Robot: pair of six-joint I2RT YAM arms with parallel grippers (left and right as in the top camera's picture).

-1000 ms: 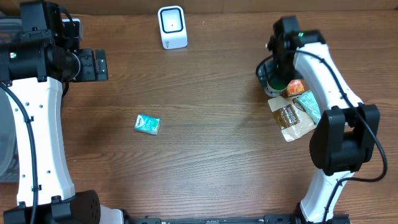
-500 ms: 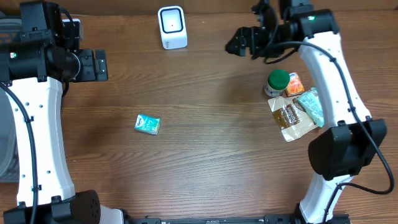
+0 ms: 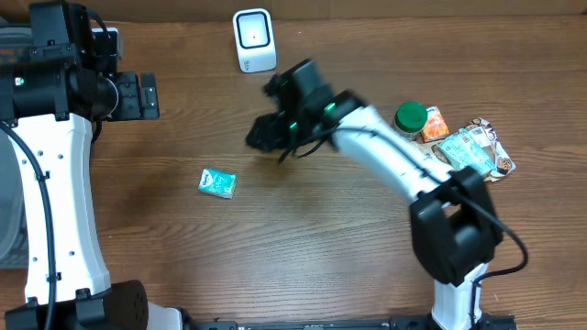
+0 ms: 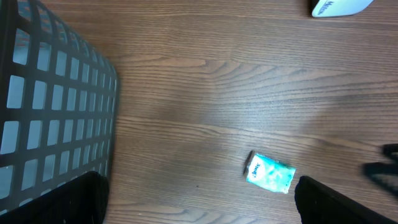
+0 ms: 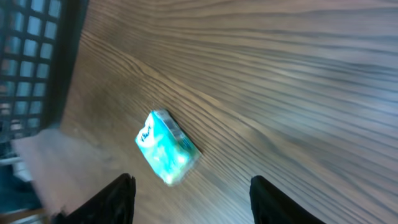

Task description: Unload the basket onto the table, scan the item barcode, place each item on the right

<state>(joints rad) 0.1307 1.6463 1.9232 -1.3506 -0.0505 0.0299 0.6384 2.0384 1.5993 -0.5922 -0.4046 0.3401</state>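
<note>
A small teal packet (image 3: 217,183) lies flat on the wooden table, left of centre; it also shows as the packet (image 4: 269,172) and the packet (image 5: 166,148) in the wrist views. The white barcode scanner (image 3: 254,39) stands at the back. My right gripper (image 3: 260,137) hovers right of and behind the packet, jaws apart and empty; in the right wrist view the gripper (image 5: 196,208) has the packet just ahead of its left finger. At the far left, high up, my left gripper (image 3: 139,96) is wide open and holds nothing; it shows as the gripper (image 4: 199,211) in its own view.
A green-lidded jar (image 3: 411,117), an orange packet (image 3: 435,124), a teal pouch (image 3: 461,148) and a brown pouch (image 3: 492,151) lie at the right. A dark mesh basket (image 4: 50,106) stands beyond the table's left side.
My right arm swung from the back right across to the table's middle, toward the teal packet, and its jaws narrowed. The pouches at the right stayed put. The left arm stayed put.
</note>
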